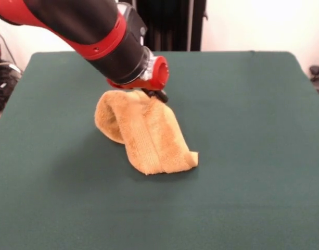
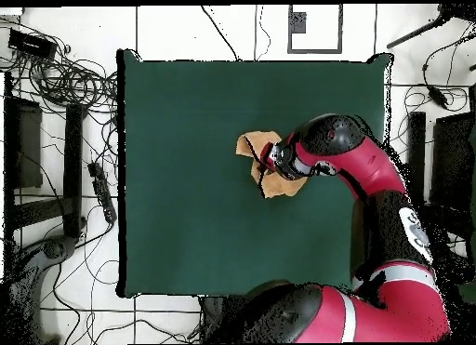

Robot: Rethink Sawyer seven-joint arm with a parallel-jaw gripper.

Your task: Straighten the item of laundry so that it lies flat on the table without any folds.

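So the towel is sitting mid-table, nowhere near flat: it's bunching into a lifted, doubled-over hump, with one end hanging from the gripper and the other end resting folded on the felt. Looks to me like the gripper is pinching the raised edge, but the fingers are mostly hiding behind the wrist and cloth. Most of the spreading is still to do. From overhead the arm is covering much of the towel
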